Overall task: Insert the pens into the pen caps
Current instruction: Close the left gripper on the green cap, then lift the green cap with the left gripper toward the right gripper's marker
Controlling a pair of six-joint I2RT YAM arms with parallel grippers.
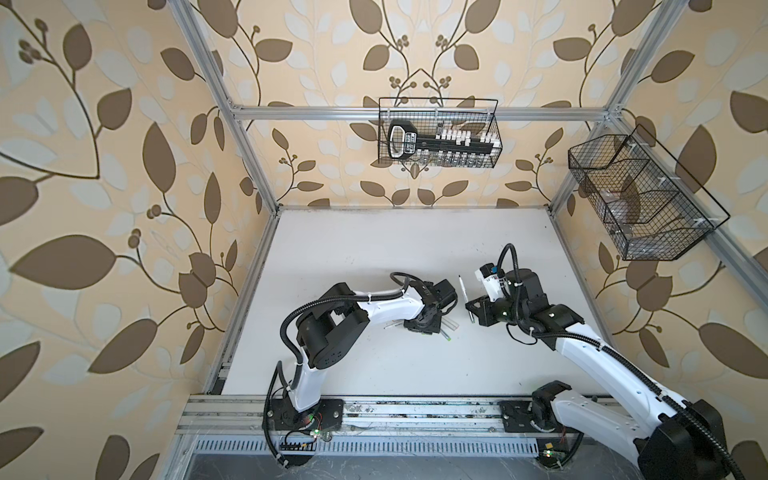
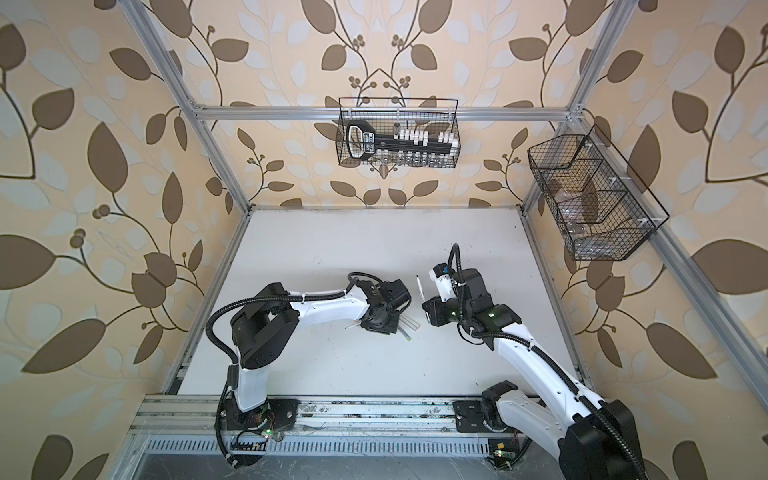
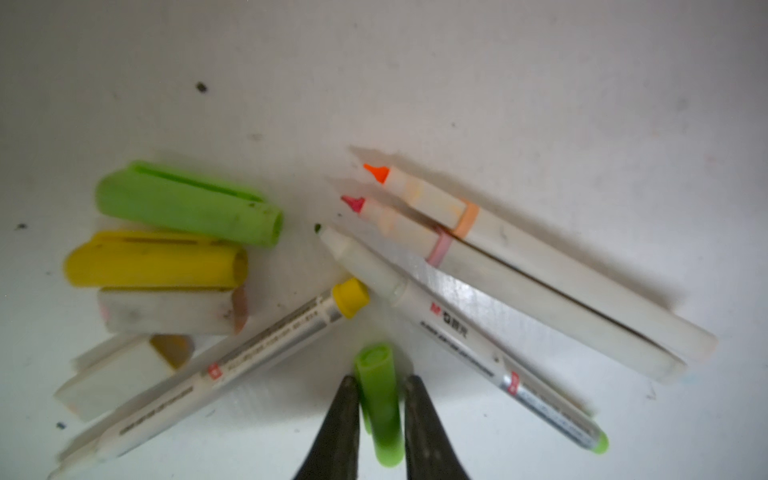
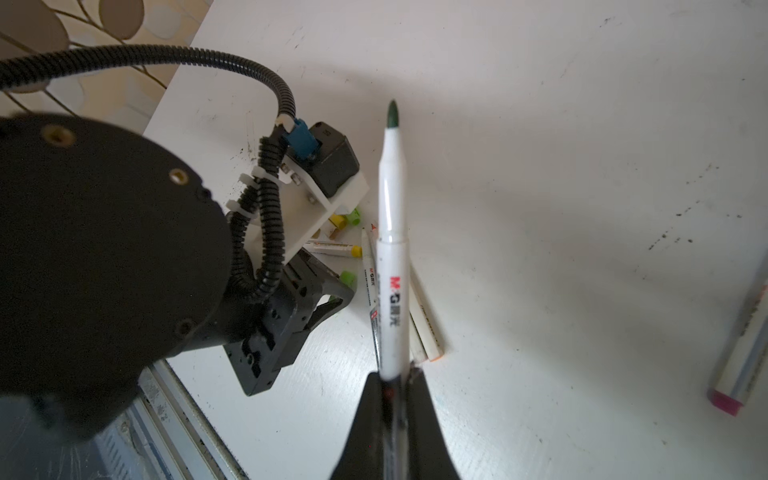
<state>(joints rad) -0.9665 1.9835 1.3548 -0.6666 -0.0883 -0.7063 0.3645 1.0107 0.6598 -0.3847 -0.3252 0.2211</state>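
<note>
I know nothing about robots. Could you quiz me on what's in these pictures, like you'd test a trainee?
1. True or false: the pen in the right end effector has an orange tip.
2. The cap between the fingers of the left end effector is: A yellow, B green, C red.
3. How many wire baskets hang on the frame?
Key: 1 false, its tip is dark green; 2 B; 3 two.

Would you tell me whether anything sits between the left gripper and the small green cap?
Nothing visible does. The small green cap lies between the fingers of the left gripper, not yet gripped. The yellow-ended pen and the green-ended pen lie to either side, outside the jaws.
</note>
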